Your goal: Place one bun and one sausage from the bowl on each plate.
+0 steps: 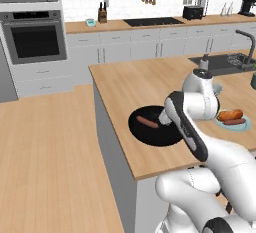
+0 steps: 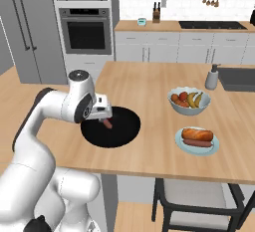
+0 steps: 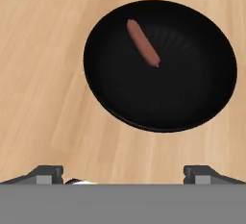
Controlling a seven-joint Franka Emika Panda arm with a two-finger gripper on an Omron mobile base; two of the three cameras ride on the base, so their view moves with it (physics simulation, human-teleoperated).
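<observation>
I see the wide shallow black bowl (image 3: pixel 161 67) on the wooden island counter (image 2: pixel 149 84), near its front edge. One reddish-brown sausage (image 3: pixel 142 43) lies inside the bowl, off-centre. My two-finger gripper (image 3: pixel 122 172) hangs above the bowl, fingers spread wide, nothing between them. Right of the bowl, well apart, a light blue round plate (image 2: pixel 197 148) carries a bun (image 2: pixel 197 135) and a second sausage (image 2: pixel 197 143). Behind that plate sits a pale bowl of fruit (image 2: pixel 189 100).
</observation>
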